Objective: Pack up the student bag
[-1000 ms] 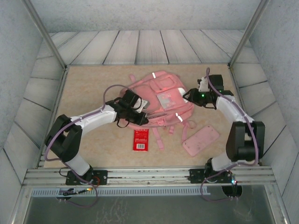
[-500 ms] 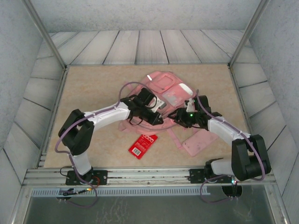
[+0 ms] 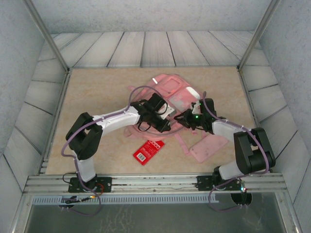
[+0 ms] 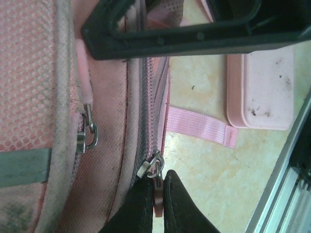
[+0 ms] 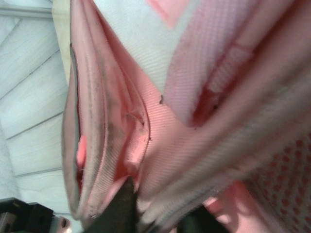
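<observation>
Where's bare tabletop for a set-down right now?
Bare: the table left of the student bag, and the far right corner beyond the right gripper. Crowded: centre, where the left gripper pinches the bag's zip; red packet and pink case lie in front.

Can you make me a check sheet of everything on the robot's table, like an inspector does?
Surface: beige table, marbled look.
Job's things: pink bag lies mid-table; a strap trails on the table.
Clutter: red packet and flat pink case, both nearer the arms' bases than the bag.
Grippers: left gripper shut on a zip pull; right gripper seems shut on a fold of the bag's fabric.
Cables: purple cables run along both arms.
Surroundings: grey plank walls; metal rail at the near edge.
</observation>
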Robot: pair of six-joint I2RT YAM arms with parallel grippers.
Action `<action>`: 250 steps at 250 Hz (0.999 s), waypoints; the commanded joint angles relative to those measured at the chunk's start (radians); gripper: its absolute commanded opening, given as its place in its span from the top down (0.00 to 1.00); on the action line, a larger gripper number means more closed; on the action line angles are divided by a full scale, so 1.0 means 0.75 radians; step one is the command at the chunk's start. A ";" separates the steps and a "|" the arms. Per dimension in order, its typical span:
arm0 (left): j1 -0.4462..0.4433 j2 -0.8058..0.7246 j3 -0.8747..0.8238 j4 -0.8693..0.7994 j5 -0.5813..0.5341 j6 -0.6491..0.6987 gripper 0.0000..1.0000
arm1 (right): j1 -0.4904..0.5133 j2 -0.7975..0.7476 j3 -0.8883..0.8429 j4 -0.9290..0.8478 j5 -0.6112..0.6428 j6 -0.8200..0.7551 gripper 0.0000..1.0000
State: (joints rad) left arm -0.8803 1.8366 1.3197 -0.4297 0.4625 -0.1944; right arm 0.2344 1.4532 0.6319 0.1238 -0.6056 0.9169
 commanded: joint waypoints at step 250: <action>0.252 -0.531 -0.406 -0.050 0.070 0.060 1.00 | -0.222 0.596 1.055 -0.605 0.018 -0.709 0.70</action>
State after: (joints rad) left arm -0.6403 1.4704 1.0210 -0.4080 0.3969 -0.1856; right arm 0.1089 1.8706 1.3296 -0.4385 -0.6323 0.4007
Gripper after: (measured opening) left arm 0.087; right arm 0.147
